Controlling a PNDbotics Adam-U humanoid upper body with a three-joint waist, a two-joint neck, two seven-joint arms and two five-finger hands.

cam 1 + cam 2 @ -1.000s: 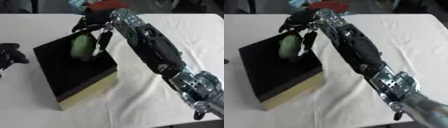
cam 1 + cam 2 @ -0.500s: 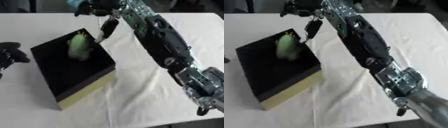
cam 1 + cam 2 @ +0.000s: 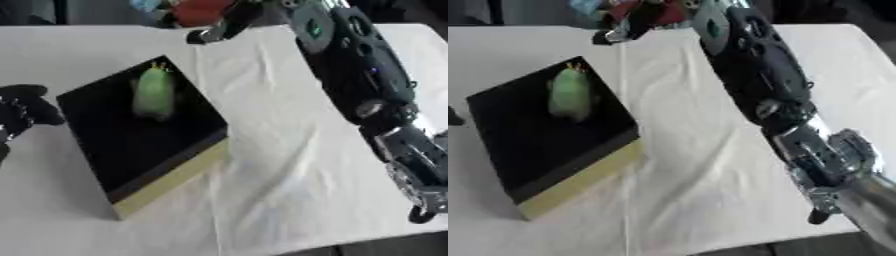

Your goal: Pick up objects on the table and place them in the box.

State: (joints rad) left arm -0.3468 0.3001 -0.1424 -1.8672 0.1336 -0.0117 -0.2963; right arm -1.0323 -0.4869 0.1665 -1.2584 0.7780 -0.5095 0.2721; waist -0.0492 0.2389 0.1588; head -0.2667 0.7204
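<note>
At the table's left edge the left hand (image 3: 22, 110) hovers just beside the box (image 3: 131, 145), fingers loosely curled around nothing. The green object (image 3: 154, 93) lies on top of the black box near its far corner, and white tablecloth (image 3: 289, 165) stretches bare to the right of the box. The right hand (image 3: 219, 27) hangs above the far edge, well apart from the green object; whether its fingers are apart or together cannot be told.
</note>
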